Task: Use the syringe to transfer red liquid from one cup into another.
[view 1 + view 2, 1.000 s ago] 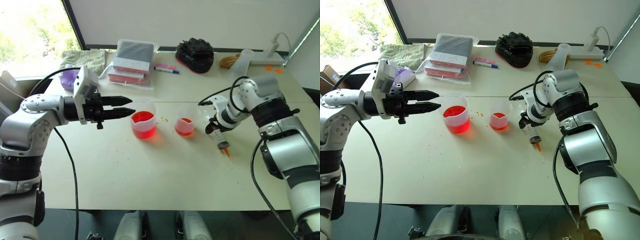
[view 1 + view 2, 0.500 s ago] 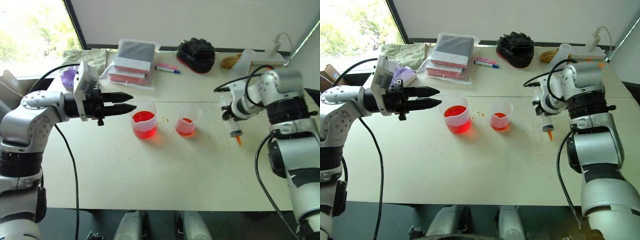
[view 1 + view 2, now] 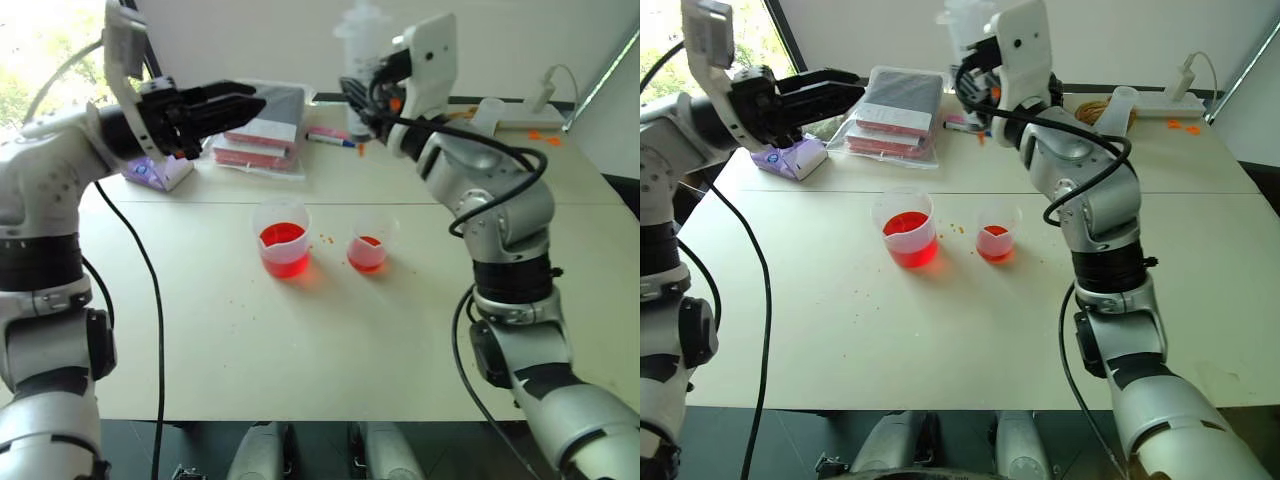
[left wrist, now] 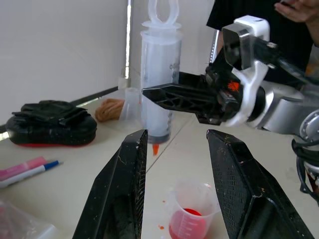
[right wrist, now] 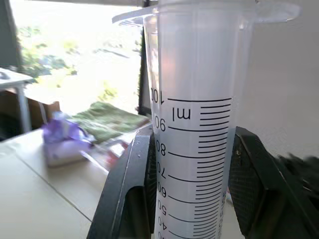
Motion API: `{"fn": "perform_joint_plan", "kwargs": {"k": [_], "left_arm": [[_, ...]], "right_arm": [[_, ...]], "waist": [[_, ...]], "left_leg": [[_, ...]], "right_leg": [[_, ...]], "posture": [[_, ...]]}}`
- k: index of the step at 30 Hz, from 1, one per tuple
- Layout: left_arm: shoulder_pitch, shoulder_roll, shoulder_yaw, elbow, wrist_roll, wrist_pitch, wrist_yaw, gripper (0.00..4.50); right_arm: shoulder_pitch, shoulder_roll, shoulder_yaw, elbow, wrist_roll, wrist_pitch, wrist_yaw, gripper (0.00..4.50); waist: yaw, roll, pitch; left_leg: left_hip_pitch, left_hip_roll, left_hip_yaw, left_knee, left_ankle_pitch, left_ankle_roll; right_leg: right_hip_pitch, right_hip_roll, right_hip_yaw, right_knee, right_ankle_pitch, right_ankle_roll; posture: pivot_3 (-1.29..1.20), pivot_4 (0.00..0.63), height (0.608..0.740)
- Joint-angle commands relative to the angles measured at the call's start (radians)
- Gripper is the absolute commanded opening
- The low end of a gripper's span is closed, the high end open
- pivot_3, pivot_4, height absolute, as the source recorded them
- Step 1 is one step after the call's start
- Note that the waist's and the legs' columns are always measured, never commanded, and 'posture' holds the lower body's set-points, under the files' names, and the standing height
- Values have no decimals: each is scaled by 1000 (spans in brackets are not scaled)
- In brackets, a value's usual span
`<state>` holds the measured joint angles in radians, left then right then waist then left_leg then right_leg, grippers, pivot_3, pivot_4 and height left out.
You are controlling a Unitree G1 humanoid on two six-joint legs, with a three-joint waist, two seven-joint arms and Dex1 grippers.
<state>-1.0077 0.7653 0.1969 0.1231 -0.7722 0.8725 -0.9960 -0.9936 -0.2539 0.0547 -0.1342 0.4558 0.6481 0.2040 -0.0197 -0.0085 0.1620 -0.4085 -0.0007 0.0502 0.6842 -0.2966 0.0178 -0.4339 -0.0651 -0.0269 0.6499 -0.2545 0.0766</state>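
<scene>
My right gripper (image 3: 362,100) is raised high over the back of the table, shut on the barrel of the syringe (image 3: 362,55). The syringe (image 5: 194,124) is held upright, its orange tip (image 4: 155,148) pointing down and its white plunger at the top. My left gripper (image 3: 250,100) is open and empty, raised at the left and pointing toward the syringe (image 4: 159,84) from a short way off. Below on the table stand the larger cup (image 3: 283,237) and, to its right, the smaller cup (image 3: 368,242), each holding red liquid (image 3: 908,240).
A bagged stack of pink packets (image 3: 265,125), a pink-and-blue marker (image 3: 330,138), a black bundle (image 4: 50,122), a purple pack (image 3: 155,172), a frosted beaker (image 3: 490,115) and a coil of cord (image 4: 109,108) lie along the back of the table. A person in dark clothes (image 4: 299,45) stands beyond.
My right gripper has swung up and to the left from the table's right side, carrying the syringe, which still points tip down. My left gripper has risen, still open.
</scene>
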Motion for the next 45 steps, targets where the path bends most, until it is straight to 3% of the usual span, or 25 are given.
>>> {"fn": "perform_joint_plan", "kwargs": {"k": [1, 8, 15, 29, 45], "left_arm": [[-33, 58, 30, 4, 9, 18, 3, 1936], [-31, 162, 60, -6, 1, 56, 5, 1936], [-10, 184, 74, -41, -23, 90, 22, 1936], [46, 86, 65, -139, -86, 146, 91, 1936], [109, 38, 15, -183, -66, 139, 115, 1936]], "right_arm": [[20, 91, -37, -52, 76, -83, 63, 1340], [129, 178, 15, -58, 91, -86, 125, 1340], [262, 211, 115, -13, -20, -171, 154, 1340], [357, 256, 175, 156, -232, -399, 152, 1340], [394, 264, 164, 151, -284, -416, 161, 1340]], "waist": [[1, 0, 0], [4, 0, 0], [0, 0, 0], [2, -1, 0], [0, -1, 0]], "left_leg": [[0, 0, 0, 0, 0, 0], [0, -1, -1, 0, 0, 0], [0, -1, -1, 0, 1, -1], [1, -1, -1, 0, 4, -7], [1, 0, -1, 0, 4, -8]], "right_leg": [[0, 0, 0, 0, 0, 0], [1, 0, 0, 0, 0, 0], [1, 0, 0, 0, 0, 0], [1, 0, 0, 0, 0, 0], [1, 0, 0, 0, 0, 0]], "posture": [[0, 150, 740], [0, 150, 740], [0, 150, 740], [0, 150, 740], [0, 150, 740]]}}
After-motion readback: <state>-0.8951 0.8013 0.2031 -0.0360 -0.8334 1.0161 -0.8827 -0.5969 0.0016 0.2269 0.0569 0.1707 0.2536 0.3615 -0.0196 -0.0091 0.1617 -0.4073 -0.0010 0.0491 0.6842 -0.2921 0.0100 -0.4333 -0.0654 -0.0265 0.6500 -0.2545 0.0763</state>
